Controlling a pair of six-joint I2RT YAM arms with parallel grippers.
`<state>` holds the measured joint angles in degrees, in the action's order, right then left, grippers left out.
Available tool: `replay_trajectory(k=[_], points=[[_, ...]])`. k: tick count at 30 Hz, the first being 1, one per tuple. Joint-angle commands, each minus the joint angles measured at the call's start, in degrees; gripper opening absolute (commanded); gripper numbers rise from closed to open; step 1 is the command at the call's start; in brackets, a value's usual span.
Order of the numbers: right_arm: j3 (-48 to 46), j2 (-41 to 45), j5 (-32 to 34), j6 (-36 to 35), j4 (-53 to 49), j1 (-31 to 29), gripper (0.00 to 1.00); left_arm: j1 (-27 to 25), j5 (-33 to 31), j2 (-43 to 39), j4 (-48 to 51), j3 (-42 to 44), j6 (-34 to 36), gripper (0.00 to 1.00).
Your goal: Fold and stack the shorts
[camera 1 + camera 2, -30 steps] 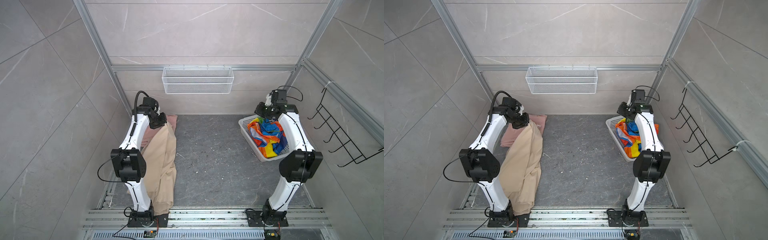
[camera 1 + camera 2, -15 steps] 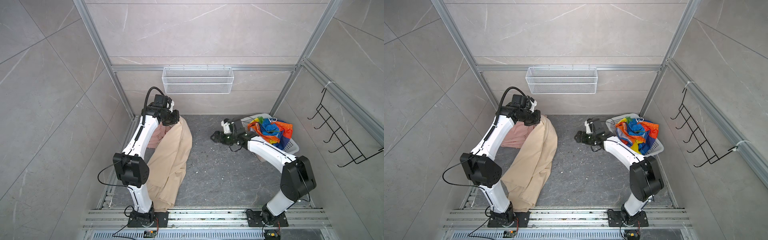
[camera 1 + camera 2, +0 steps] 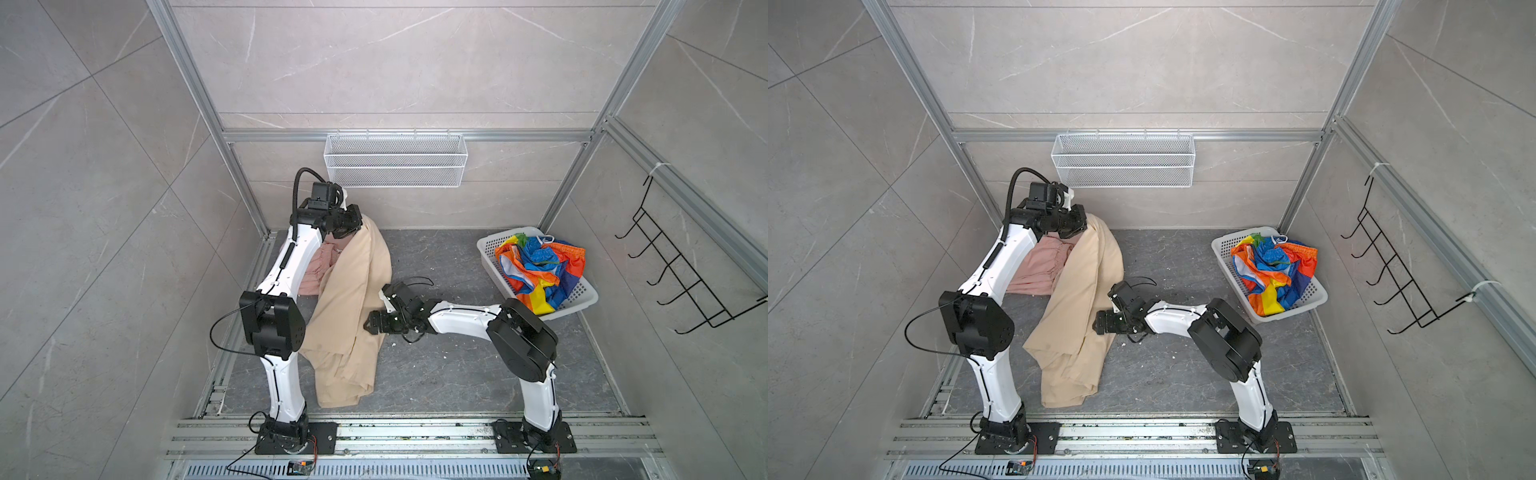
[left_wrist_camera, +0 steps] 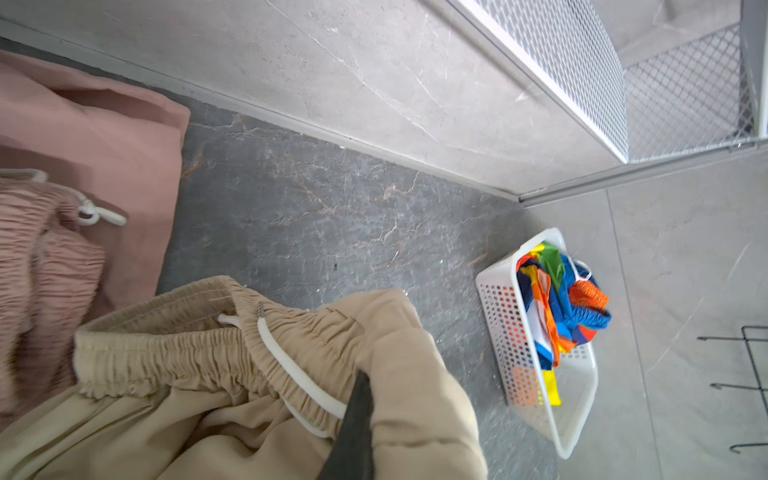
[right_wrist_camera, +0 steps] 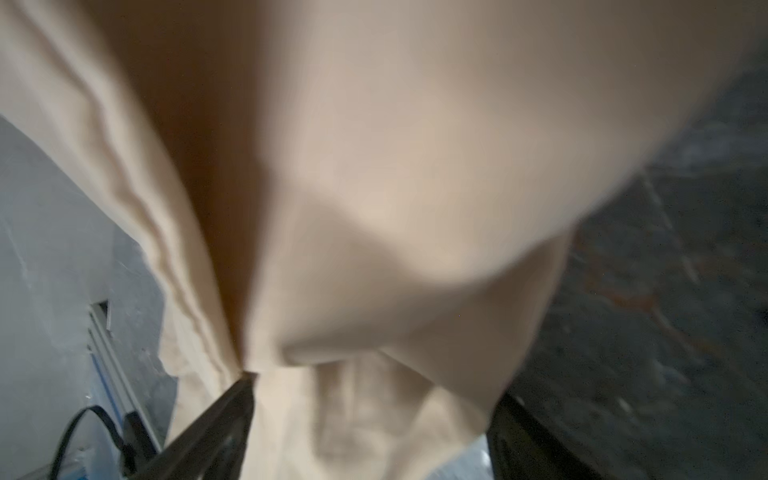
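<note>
- The desk (image 3: 457, 374) is flanked by a wire basket (image 3: 395, 162) on the far wall and a hook rack (image 3: 681, 282) on the right wall.
- The beige shorts (image 3: 353, 299) are hung from the far left down to the near edge; their gathered waistband is shown only in the left wrist view.
- The white plastic basket (image 3: 486, 255), far right, is filled by the rainbow shorts (image 3: 540, 270).
- The pink shorts (image 3: 311, 278), far left, are partly hidden by the left arm (image 3: 291, 266) and the beige cloth.
- The left tool (image 3: 359, 222) is clamped on the beige waistband.
- The right tool (image 3: 369, 325) is spread wide at the beige cloth's right edge; blurred fabric between its fingers (image 5: 216, 428) is shown only in the right wrist view.
</note>
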<state>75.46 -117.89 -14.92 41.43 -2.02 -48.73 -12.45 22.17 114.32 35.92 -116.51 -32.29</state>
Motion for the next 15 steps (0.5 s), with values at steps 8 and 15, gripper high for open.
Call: replay_trajectory(k=[8, 15], points=[[5.76, -3.25, 5.88, -4.53, -12.42, 11.34, 0.00, 1.51, 2.52, -5.18, -4.57, 4.86, -0.73, 0.00], [18.08, -1.02, 10.81, -21.26, -32.05, 26.24, 0.35, 1.74, 3.74, -9.10, -10.69, 18.23, -3.19, 0.00]])
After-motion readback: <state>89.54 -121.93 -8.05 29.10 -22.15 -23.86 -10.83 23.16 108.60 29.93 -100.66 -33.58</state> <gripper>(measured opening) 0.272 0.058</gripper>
